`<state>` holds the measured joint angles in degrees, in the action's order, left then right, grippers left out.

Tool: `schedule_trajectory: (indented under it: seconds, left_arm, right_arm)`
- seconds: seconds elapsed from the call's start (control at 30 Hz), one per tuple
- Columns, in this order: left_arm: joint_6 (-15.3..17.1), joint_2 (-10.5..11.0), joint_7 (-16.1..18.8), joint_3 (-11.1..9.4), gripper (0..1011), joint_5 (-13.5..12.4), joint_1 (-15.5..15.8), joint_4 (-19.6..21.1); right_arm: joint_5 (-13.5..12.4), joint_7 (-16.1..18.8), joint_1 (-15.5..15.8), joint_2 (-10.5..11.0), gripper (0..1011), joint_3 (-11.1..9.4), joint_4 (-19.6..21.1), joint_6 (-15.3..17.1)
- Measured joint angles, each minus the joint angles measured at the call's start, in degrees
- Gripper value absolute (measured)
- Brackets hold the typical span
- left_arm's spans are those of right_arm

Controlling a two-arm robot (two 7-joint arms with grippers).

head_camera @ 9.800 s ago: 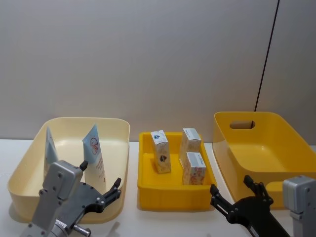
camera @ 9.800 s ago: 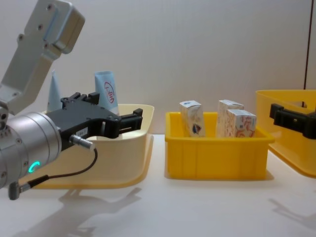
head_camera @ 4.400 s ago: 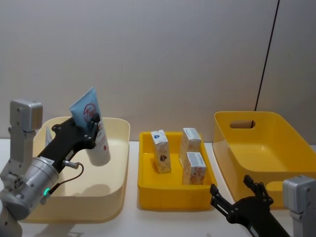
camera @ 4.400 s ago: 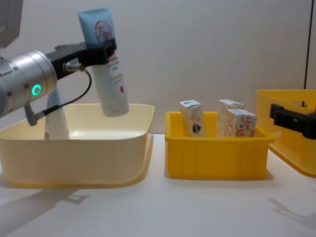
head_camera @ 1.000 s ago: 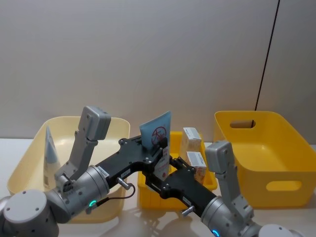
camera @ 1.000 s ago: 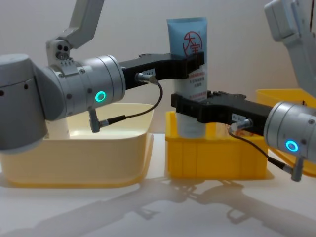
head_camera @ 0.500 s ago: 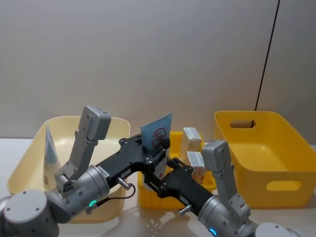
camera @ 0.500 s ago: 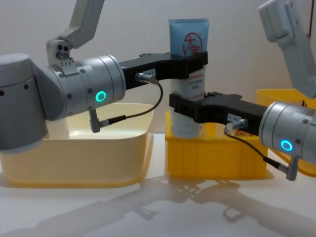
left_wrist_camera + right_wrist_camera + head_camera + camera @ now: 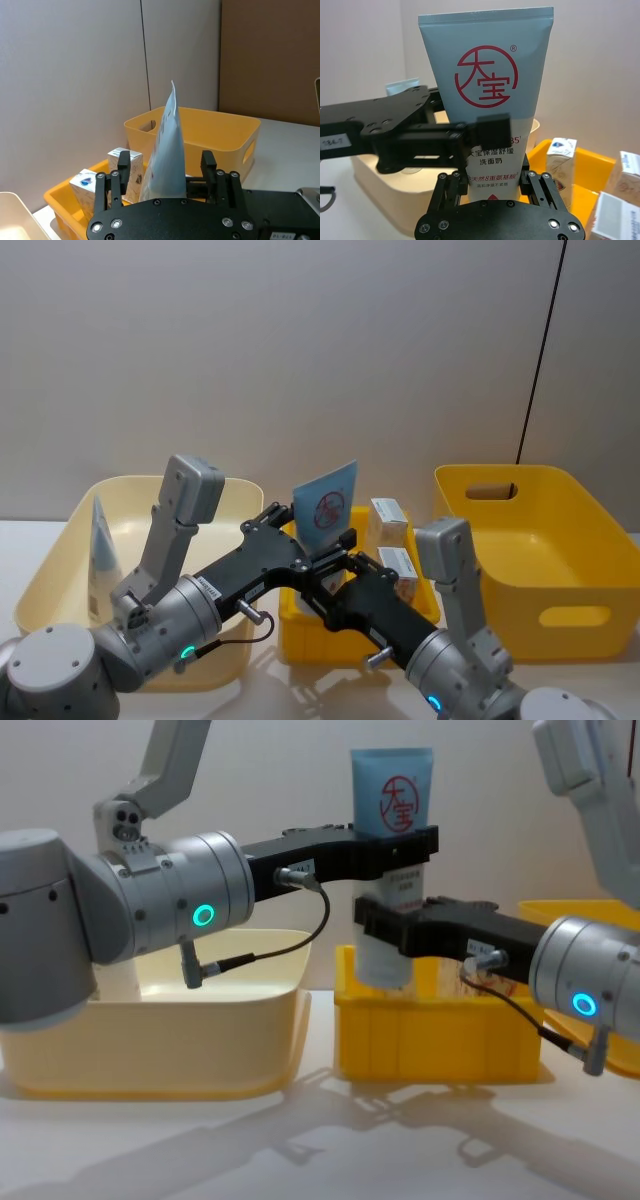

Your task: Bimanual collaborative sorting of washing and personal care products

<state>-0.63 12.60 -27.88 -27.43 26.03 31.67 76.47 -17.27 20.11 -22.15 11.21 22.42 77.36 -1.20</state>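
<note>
Light-blue tube (image 9: 392, 805) stood mid-frame above the small yellow bin (image 9: 440, 1030). The right gripper (image 9: 494, 182) was clamped on its lower body, and the left gripper (image 9: 400, 848) sat higher, jaws apart. I judged the handover nearly complete and placement outstanding. I counted two tubes, the second tube (image 9: 99, 540) in the cream bin (image 9: 45, 585) at left, and three cartons (image 9: 560, 156) at centre.

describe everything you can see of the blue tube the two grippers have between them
The light-blue tube is a soft-looking plastic squeeze tube, flat crimped end up, with a red circle logo on its blue upper part and print on its paler lower body. It hangs roughly upright above the small yellow bin. The right gripper clamps its lower part; the left gripper flanks it higher up, open and not touching it.
</note>
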Motion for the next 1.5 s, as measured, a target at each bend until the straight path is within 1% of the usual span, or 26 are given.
schedule_trajectory:
  seconds: [0.13,0.2,0.23,0.27,0.4,0.5,0.6,0.67,0.8,0.9,1.0,1.03,1.13,1.2,1.33,1.37,1.4,1.5]
  left_arm:
    - [0.0,0.0,0.0,0.0,951,0.0,0.0,0.0]
    - [0.0,0.0,0.0,0.0,1003,0.0,0.0,0.0]
    - [0.0,0.0,0.0,0.0,1003,0.0,0.0,0.0]
    - [0.0,0.0,0.0,0.0,1003,0.0,0.0,0.0]
    - [0.0,0.0,0.0,0.0,1003,0.0,0.0,0.0]
    - [-0.1,-0.1,0.0,0.0,1003,0.1,0.0,0.1]
    - [0.0,0.0,0.0,0.0,1003,0.0,0.0,0.0]
    - [0.0,0.0,0.0,0.0,1003,0.0,0.0,0.0]
    - [0.0,0.0,0.0,0.0,1002,0.0,0.0,0.0]
    - [0.0,0.0,0.0,0.0,1003,0.0,0.0,0.0]
    - [0.0,0.0,0.0,0.0,1003,0.0,0.0,0.0]
    - [0.0,0.0,0.0,0.0,1003,0.0,0.0,0.0]
    - [0.0,0.0,0.0,0.0,1003,0.0,0.0,0.0]
    - [0.0,0.0,0.0,0.0,1004,0.0,0.0,0.0]
    - [0.0,0.0,0.0,0.0,1003,0.0,0.0,0.0]
    - [0.0,0.0,0.0,0.0,1003,0.0,0.0,0.0]
    - [0.0,0.0,0.0,0.0,1003,0.0,0.0,0.0]
    - [0.0,0.0,0.0,0.0,1003,0.0,0.0,0.0]
  right_arm:
    - [0.2,-1.0,-0.2,-0.4,531,-0.7,0.0,-0.8]
    - [0.4,-1.7,-0.5,-0.7,517,-1.5,0.0,-1.7]
    - [0.5,-2.1,-0.7,-0.8,515,-1.9,-0.1,-2.3]
    - [0.5,-2.1,-0.7,-0.8,506,-1.9,-0.1,-2.3]
    - [0.8,-3.7,-1.7,-1.4,487,-3.4,-0.5,-4.3]
    - [1.1,-4.5,-2.2,-1.7,474,-4.1,-0.7,-5.1]
    - [1.3,-6.2,-3.2,-2.0,473,-5.8,-0.9,-6.7]
    - [1.5,-6.9,-3.5,-2.1,472,-6.3,-1.0,-7.2]
    - [2.3,-9.0,-4.3,-2.1,473,-8.1,-1.0,-8.1]
    - [2.8,-10.3,-4.5,-2.1,473,-9.0,-1.0,-8.3]
    - [3.5,-12.1,-4.6,-1.8,473,-10.5,-0.7,-8.4]
    - [3.5,-12.1,-4.6,-1.8,472,-10.5,-0.7,-8.4]
    - [4.6,-14.3,-4.6,-1.5,472,-11.8,-0.2,-8.2]
    - [4.9,-15.0,-4.5,-1.3,472,-12.4,0.0,-8.1]
    - [6.2,-17.5,-4.0,-0.8,472,-13.9,0.7,-7.1]
    - [6.2,-17.5,-4.0,-0.8,472,-13.9,0.7,-7.1]
    - [6.8,-18.4,-3.7,-0.6,473,-14.5,0.9,-6.6]
    - [7.7,-19.9,-3.3,-0.3,473,-15.3,1.4,-5.4]
